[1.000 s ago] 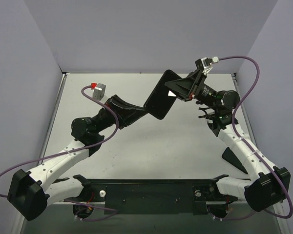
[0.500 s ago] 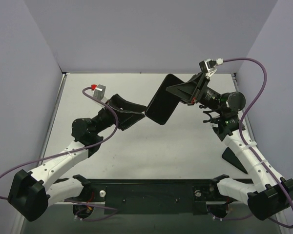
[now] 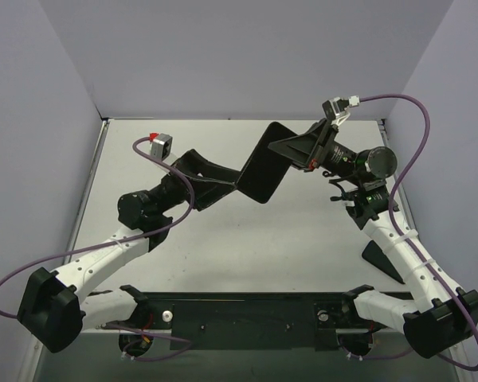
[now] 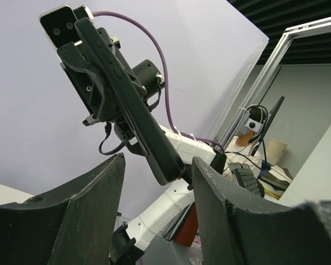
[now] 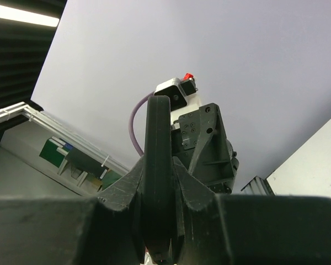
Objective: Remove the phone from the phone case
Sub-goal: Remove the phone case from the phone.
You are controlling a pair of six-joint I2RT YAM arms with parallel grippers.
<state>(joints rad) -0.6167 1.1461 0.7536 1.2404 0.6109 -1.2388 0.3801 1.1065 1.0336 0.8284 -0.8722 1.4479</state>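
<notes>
The black phone in its case (image 3: 261,167) hangs tilted above the table, and I cannot tell case from phone. My right gripper (image 3: 277,150) is shut on its upper right part; in the right wrist view the phone (image 5: 157,143) stands edge-on, clamped in that gripper (image 5: 158,165). My left gripper (image 3: 234,180) is open at the phone's lower left end. From the left wrist the phone (image 4: 121,94) runs diagonally down, its lower end level with the tips of the spread left gripper (image 4: 159,160), whose fingers (image 4: 94,210) are not touching it.
A black wedge-shaped stand (image 3: 382,259) sits on the grey table (image 3: 223,239) beside the right arm. Purple-grey walls (image 3: 48,119) close in the left, back and right. Both arms' purple cables (image 3: 406,151) loop above the table.
The right gripper held the phone about where it was. The left gripper drew back from the phone's lower end, then reached forward and up to it again, open.
</notes>
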